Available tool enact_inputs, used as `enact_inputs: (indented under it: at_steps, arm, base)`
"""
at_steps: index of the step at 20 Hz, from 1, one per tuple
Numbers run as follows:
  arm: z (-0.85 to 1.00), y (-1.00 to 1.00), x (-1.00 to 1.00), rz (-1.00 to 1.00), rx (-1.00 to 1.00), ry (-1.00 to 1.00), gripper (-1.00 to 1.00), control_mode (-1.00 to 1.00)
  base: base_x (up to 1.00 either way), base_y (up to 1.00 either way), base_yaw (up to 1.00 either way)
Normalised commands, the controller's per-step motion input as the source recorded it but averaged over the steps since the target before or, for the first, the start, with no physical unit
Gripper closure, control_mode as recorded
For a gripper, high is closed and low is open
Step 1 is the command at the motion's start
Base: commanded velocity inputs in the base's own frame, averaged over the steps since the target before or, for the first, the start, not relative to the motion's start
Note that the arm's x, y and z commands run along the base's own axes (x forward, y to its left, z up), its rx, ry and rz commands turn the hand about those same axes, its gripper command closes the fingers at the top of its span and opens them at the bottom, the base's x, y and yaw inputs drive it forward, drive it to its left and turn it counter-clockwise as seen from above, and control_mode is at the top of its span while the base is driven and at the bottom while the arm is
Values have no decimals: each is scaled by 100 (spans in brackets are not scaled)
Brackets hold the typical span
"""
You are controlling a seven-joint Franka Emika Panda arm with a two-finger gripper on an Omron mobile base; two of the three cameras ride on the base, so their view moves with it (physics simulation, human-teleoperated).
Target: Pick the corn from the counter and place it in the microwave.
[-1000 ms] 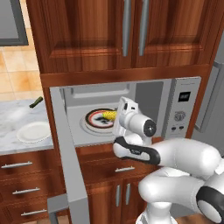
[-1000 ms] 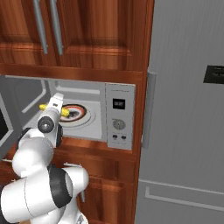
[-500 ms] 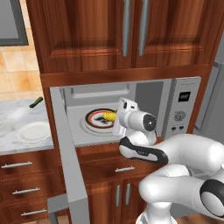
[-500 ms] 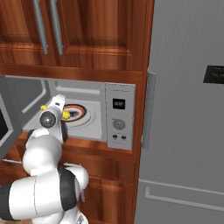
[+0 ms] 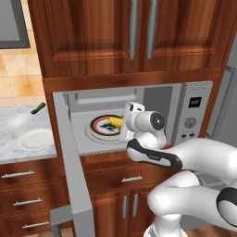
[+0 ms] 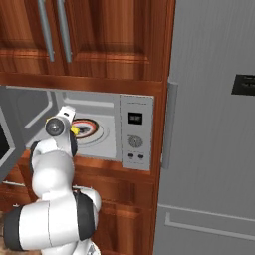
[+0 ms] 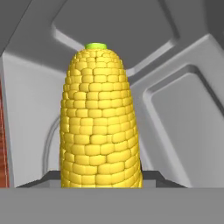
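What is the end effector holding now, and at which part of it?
The corn, gripped around its middle between the finger tips; its green-tipped end points away, into the microwave.

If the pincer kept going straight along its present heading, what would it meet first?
The pincer, shut on the corn, points into the open microwave. The corn's tip would probably meet the grey inner wall first, though depth is hard to judge.

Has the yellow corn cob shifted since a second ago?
Barely: the yellow corn cob, shut in the gripper, still hangs over the round black-red-white turntable plate.
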Motion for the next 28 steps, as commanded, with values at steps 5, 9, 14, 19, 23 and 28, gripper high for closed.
enact_inputs:
  at_steps: [5, 9, 14, 19, 23, 28]
  arm:
    - [-15, 3, 19, 0, 0, 0, 100, -100]
    - [-19, 6, 22, 0, 0, 2, 100, -100]
    - [-17, 2, 3, 0, 0, 6, 100, -100]
    - [-13, 2, 18, 0, 0, 5, 100, -100]
    - [-9, 3, 28, 0, 0, 6, 100, -100]
    - [-16, 12, 25, 0, 0, 0, 100, -100]
  base:
    - [0, 0, 0]
    - [0, 0, 0]
    - [0, 0, 0]
    - [0, 0, 0]
    - [0, 0, 0]
    - [0, 0, 0]
